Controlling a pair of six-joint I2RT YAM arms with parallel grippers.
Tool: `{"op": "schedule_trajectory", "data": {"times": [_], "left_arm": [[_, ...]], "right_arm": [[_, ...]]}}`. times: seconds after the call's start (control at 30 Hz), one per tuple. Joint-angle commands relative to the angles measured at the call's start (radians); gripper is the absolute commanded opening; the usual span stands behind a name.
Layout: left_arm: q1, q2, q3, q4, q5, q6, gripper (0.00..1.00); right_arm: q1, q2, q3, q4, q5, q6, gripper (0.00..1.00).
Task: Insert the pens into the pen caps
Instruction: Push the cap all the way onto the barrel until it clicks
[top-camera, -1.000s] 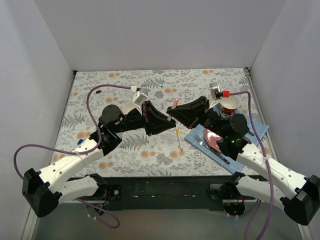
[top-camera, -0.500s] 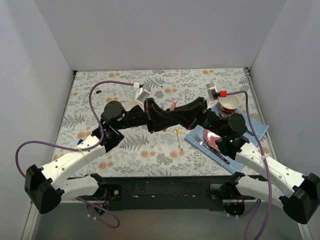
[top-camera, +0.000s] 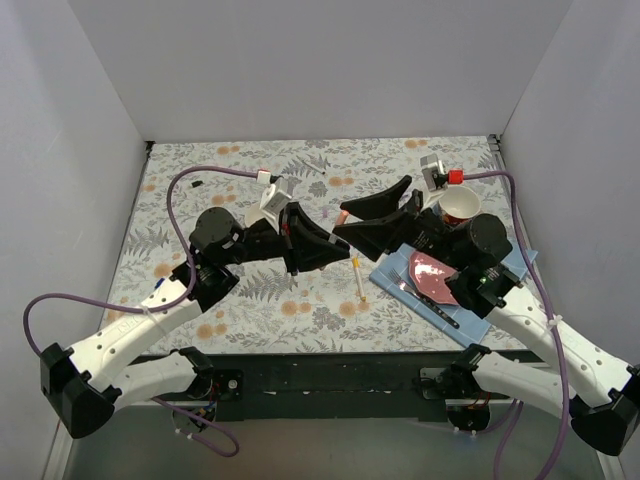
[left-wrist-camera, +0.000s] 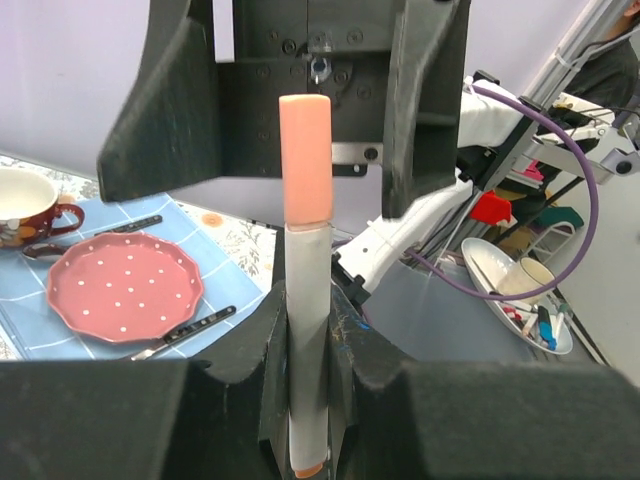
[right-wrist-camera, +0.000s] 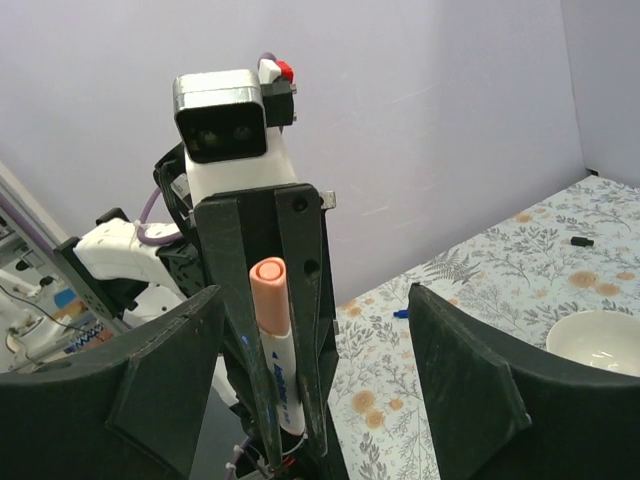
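Observation:
My left gripper (top-camera: 325, 238) (left-wrist-camera: 305, 345) is shut on the white barrel of a pen (left-wrist-camera: 304, 330) (right-wrist-camera: 285, 385), held above the cloth at mid-table. An orange-pink pen cap (left-wrist-camera: 305, 155) (right-wrist-camera: 268, 292) (top-camera: 345, 213) sits on that pen's far end. My right gripper (top-camera: 352, 220) (right-wrist-camera: 320, 370) faces it, open wide, one finger on each side of the capped end without touching it. A second pen (top-camera: 357, 278) lies on the cloth below the grippers. A small blue cap (right-wrist-camera: 400, 313) and a black cap (top-camera: 197, 184) (right-wrist-camera: 577, 241) lie further off on the cloth.
A blue mat (top-camera: 500, 262) at the right carries a pink dotted plate (top-camera: 432, 272), cutlery (top-camera: 435, 310) and a red-and-white cup (top-camera: 460, 203). A white bowl (top-camera: 262, 215) (right-wrist-camera: 600, 340) stands behind the left gripper. White walls enclose the floral cloth (top-camera: 250, 300).
The right gripper was shut and has opened wide and drawn back a little. The left gripper stays shut on the pen, shifted slightly left.

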Motion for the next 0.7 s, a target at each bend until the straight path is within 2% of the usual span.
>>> {"op": "schedule_trajectory", "data": {"times": [0.0, 0.37, 0.57, 0.67], "left_arm": [[0.0, -0.019, -0.031, -0.015, 0.046, 0.017, 0.0], [0.0, -0.016, -0.049, -0.035, 0.043, 0.018, 0.0], [0.001, -0.01, -0.051, -0.041, 0.018, 0.026, 0.0], [0.0, -0.008, -0.054, -0.033, 0.014, 0.024, 0.0]], "right_arm": [[0.002, 0.0, 0.067, -0.032, 0.04, -0.039, 0.79], [0.0, 0.127, 0.15, 0.049, -0.047, 0.007, 0.75], [0.004, 0.156, 0.11, 0.114, -0.06, 0.059, 0.61], [0.004, 0.158, 0.094, 0.122, -0.057, 0.066, 0.42]]}}
